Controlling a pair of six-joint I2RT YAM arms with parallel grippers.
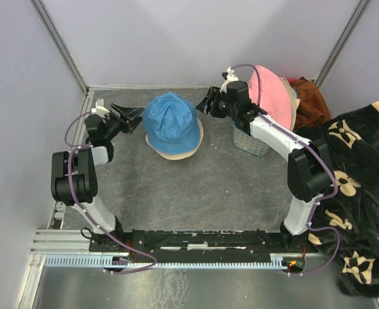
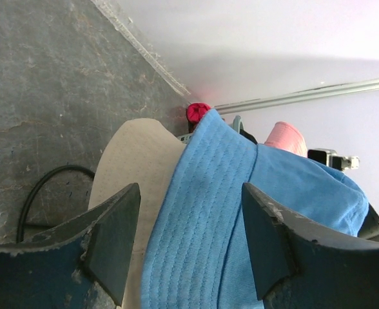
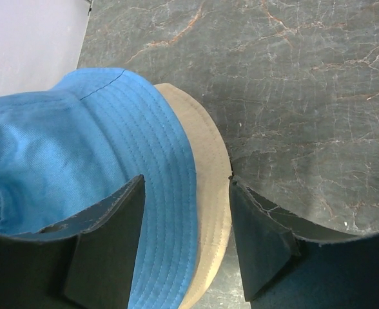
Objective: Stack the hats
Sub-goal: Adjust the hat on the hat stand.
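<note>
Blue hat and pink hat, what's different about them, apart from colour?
The blue hat lies crown up mid-table; the pink hat is propped at a tilt over the teal basket, back right. The blue hat covers a beige hat, whose brim peeks out; the pink hat is partly hidden by the right arm. Both are soft, brimmed fabric hats.

No writing, label, brand name, number or sign can be read in any of the three views. The only marks are the beige shapes on the black blanket (image 1: pixel 363 174), and these are flower-like ornaments, not letters.
</note>
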